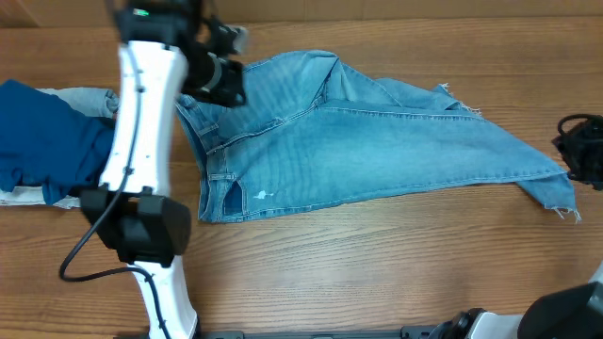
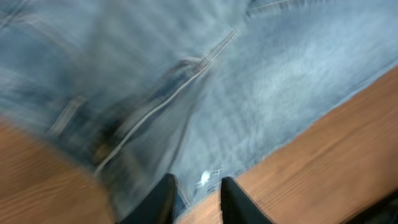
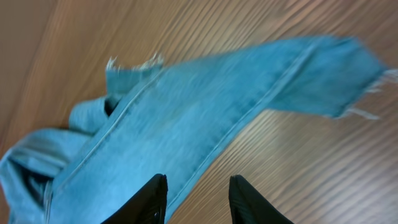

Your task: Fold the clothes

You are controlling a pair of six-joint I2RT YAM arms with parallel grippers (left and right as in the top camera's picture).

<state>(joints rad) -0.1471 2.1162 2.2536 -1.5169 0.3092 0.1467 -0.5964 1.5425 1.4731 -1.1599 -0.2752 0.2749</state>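
Denim jeans [image 1: 377,141] stretch lengthwise across the desk [image 1: 377,273]: waist under the left fingers [image 2: 158,202], frayed hem nearer the right fingers [image 3: 152,202]; both pairs apart

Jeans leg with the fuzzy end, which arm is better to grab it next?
Probably the right. The right gripper hangs open near the frayed hem of the jeans, while the left gripper is over the waist end.

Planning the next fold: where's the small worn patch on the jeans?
Overhead, the worn patch sits near the lower-left edge of the jeans, beside the pocket opening, right of the left arm.
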